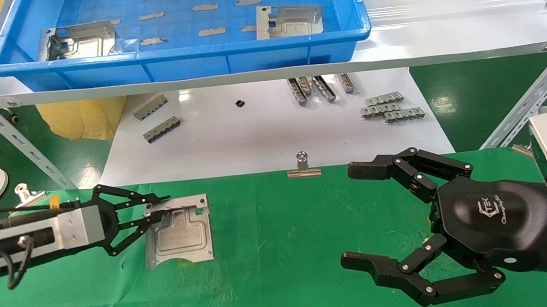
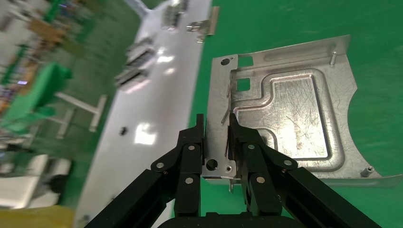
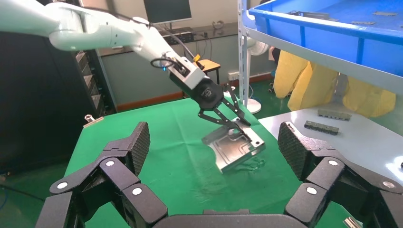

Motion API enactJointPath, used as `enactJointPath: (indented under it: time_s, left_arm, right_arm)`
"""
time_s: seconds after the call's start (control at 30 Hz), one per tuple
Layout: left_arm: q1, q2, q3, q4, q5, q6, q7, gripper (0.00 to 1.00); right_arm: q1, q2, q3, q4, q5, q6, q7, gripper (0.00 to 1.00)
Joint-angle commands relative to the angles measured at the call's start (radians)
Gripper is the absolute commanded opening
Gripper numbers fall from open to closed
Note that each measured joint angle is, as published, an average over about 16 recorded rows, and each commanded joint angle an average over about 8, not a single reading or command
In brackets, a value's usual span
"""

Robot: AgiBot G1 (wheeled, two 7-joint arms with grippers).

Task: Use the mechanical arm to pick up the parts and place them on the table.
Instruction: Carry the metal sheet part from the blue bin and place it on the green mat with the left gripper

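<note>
One of the parts (image 1: pixel 180 236), a silvery plate with T-shaped relief, is at the left of the green table (image 1: pixel 286 250). My left gripper (image 1: pixel 170 208) is shut on its far edge, and the fingers (image 2: pixel 190 152) pinch the rim beside a small round hole. The plate (image 2: pixel 290 114) hangs tilted, with its arched edge down by the cloth. From the right wrist, the same plate (image 3: pixel 233 147) shows under the left gripper (image 3: pixel 233 121). My right gripper (image 1: pixel 351 215) is wide open over the right of the cloth, holding nothing. Two more parts (image 1: pixel 81 39) (image 1: pixel 287 20) lie in the blue bin (image 1: pixel 173 54).
The bin sits on a white shelf (image 1: pixel 439 28) above the work area, with slanted shelf struts (image 1: pixel 528 104) at both sides. Grey toothed bars (image 1: pixel 389 107) lie on the white tabletop (image 1: pixel 252 135) behind. A silver binder clip (image 1: pixel 304 165) holds the cloth's far edge.
</note>
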Motion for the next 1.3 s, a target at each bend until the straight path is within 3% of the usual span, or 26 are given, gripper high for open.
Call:
enactJointPath:
  time_s: [0.03,0.53,0.57,0.77,0.83,1.07,1.3]
  left_arm:
    - [0.049,0.01,-0.017,0.008,-0.023,-0.033,0.065,0.0]
    - [0.004,0.041,0.024,0.163,0.037,0.075,0.159,0.03]
    - [-0.002,0.045,0.027,0.176,0.041,0.076,0.164,0.1]
    - [-0.029,0.073,0.04,0.246,0.063,0.087,0.188,0.85]
    - [-0.034,0.081,0.042,0.265,0.067,0.089,0.2,1.0]
    - [-0.051,0.105,0.046,0.32,0.073,0.102,0.228,1.0]
    - [-0.07,0.113,0.039,0.379,0.058,0.161,0.172,1.0]
  right_arm:
    - [0.0,0.0,0.0,0.0,0.0,0.0,0.0,1.0]
    - [0.0,0.0,0.0,0.0,0.0,0.0,0.0,1.0]
    - [0.0,0.0,0.0,0.0,0.0,0.0,0.0,1.0]
    - [0.0,0.0,0.0,0.0,0.0,0.0,0.0,1.0]
    - [0.0,0.0,0.0,0.0,0.0,0.0,0.0,1.0]
    - [0.0,0.0,0.0,0.0,0.0,0.0,0.0,1.0]
    - [0.0,0.0,0.0,0.0,0.0,0.0,0.0,1.0]
